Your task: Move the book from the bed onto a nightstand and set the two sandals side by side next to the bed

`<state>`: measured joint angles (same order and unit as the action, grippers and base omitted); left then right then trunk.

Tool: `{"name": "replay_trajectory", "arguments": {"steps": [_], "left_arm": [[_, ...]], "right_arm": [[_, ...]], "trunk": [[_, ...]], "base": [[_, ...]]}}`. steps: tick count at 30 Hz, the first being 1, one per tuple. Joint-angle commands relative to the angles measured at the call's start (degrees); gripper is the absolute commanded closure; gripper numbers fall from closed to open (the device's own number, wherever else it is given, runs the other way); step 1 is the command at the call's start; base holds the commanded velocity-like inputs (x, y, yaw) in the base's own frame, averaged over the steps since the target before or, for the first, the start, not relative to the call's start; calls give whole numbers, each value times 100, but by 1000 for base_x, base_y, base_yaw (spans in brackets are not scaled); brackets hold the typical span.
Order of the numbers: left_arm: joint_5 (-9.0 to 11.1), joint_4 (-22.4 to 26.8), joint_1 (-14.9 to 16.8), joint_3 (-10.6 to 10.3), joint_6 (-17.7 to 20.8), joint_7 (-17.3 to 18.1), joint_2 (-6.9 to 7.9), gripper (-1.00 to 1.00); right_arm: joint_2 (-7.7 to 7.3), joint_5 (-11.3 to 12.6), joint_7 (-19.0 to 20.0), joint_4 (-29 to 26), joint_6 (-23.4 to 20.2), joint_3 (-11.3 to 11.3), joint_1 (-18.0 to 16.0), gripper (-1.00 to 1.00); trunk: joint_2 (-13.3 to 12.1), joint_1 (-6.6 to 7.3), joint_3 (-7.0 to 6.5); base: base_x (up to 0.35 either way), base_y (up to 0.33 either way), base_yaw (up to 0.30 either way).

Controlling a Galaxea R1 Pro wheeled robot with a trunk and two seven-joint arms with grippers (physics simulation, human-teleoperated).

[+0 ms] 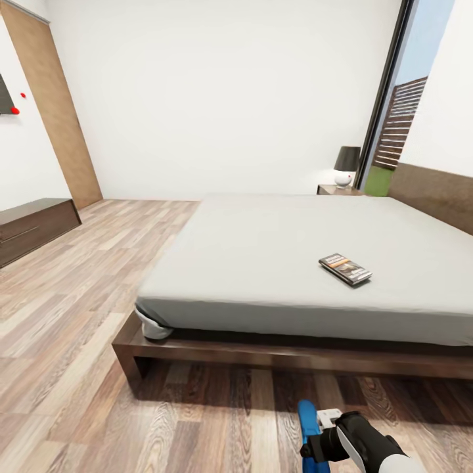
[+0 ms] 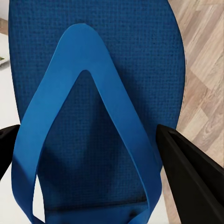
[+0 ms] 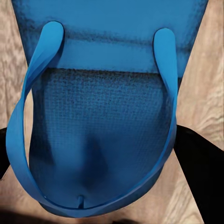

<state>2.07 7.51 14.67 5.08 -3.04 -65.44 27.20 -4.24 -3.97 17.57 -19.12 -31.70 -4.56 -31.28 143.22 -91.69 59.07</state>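
My left pincer squeezes one blue sandal; my right pincer squeezes the other sandal. They look light and bendy, so I hold the soles' edges.

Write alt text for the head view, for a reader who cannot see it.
A dark paperback book lies flat on the pale grey mattress of a low bed with a dark wooden frame, in a bedroom with a wood floor. At the bottom edge a gripper holds a blue sandal. A black-shaded lamp stands on the far nightstand.
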Motion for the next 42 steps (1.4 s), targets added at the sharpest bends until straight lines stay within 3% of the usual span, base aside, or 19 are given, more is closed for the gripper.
{"name": "replay_trajectory", "arguments": {"steps": [1,11,23,28,42], "left_arm": [[22,5,1,11,-31,1,12,100],[18,5,1,11,-30,20,37,100],[18,-3,1,4,-30,46,89,100],[19,-4,1,2,-30,48,105,100],[13,-4,1,2,-30,109,110,100]], "right_arm": [[-6,-42,36,-12,-21,-36,-1,100],[-6,-42,36,-11,-21,-36,-1,100],[-25,-35,50,-6,-18,-30,-1,100],[-54,-41,443,-12,0,-11,3,100],[-51,-43,527,-9,1,-14,4,100]], "trunk": [[2,1,5],[2,1,5],[2,1,5],[2,1,5],[2,1,5]], "base": [[15,165,0],[69,270,0],[40,116,0],[10,19,-46],[1,95,-11]]}}
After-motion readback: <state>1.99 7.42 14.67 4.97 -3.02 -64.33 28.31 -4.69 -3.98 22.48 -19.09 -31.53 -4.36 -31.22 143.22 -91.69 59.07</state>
